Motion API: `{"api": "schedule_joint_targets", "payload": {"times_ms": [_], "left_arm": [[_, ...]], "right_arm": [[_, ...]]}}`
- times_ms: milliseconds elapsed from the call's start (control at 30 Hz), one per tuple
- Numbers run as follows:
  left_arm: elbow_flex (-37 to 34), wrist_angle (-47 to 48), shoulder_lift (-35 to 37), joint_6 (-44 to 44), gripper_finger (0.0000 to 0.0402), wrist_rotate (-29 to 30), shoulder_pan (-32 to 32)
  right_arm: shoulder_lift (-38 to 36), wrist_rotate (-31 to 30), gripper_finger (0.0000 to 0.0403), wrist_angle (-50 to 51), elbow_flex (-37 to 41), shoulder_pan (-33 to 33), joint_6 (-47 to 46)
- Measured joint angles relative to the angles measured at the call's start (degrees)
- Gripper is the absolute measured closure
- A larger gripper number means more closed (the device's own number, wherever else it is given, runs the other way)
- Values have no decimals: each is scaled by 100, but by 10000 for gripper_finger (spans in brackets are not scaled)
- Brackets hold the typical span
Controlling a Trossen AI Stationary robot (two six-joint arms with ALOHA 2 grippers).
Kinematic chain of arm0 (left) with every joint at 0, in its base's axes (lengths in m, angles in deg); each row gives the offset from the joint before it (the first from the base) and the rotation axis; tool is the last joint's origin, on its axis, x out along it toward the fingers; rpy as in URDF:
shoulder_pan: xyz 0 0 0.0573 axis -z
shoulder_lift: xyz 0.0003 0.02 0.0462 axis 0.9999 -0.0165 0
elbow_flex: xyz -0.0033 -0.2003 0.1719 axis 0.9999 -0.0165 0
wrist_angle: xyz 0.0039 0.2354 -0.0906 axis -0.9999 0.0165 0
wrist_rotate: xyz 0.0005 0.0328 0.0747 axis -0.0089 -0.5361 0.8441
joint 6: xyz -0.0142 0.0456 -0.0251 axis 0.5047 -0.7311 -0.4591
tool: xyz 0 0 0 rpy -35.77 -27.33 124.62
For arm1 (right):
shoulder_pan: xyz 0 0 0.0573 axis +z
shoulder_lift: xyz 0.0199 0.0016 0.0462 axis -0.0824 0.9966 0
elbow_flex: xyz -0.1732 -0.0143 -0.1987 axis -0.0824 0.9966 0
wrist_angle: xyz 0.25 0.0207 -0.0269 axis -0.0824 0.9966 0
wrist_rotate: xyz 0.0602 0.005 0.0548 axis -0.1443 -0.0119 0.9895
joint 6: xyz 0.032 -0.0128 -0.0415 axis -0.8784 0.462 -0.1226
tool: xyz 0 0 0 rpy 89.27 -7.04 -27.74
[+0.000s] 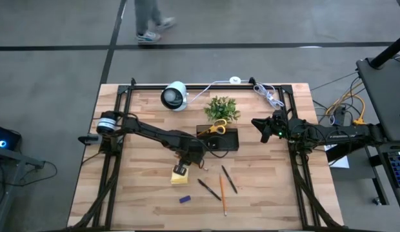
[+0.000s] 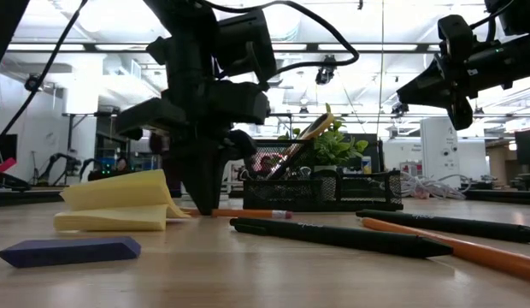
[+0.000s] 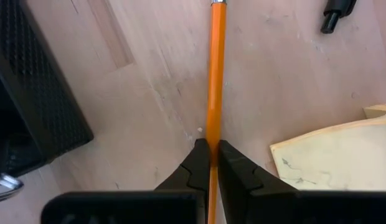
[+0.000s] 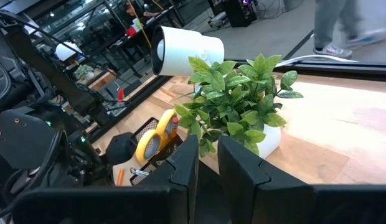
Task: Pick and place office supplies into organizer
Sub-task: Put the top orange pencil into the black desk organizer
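My left gripper (image 1: 184,161) points down at the table in front of the black organizer (image 1: 219,139) and is shut on an orange pencil (image 3: 215,74). The pencil also shows in the low view (image 2: 252,213). The yellow sticky-note pad (image 1: 180,176) lies just beside the gripper, with the blue block (image 1: 184,199) nearer the front edge. Two dark pens (image 1: 208,188) (image 1: 229,180) and a second orange pencil (image 1: 222,187) lie flat on the table. Yellow-handled scissors (image 1: 217,127) stand in the organizer. My right gripper (image 1: 260,126) hovers open and empty, right of the organizer. My left gripper pinches the orange pencil's shaft (image 3: 213,138) between its two fingers, well away from the ferrule end (image 3: 218,5). The fingers come from above, pointing down, one on each side of the pencil. The pencil lies level on the table (image 2: 252,213).
A green potted plant (image 1: 221,108) and a white round lamp (image 1: 175,95) stand behind the organizer. Black frame rails (image 1: 116,129) run along the table's sides and back. White cable (image 1: 268,95) lies at the back right. A person (image 1: 148,19) walks beyond the table.
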Motion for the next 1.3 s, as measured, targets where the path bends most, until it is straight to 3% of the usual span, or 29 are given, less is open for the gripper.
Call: {"api": "schedule_joint_targets", "payload": {"times_ms": [433, 1300], "left_arm": [[72, -240, 134, 20, 401, -286, -15], [216, -470, 553, 31, 401, -303, -97]], "right_arm": [[2, 0, 351, 0, 0, 0, 0], [2, 4, 351, 2, 0, 0, 0]]}}
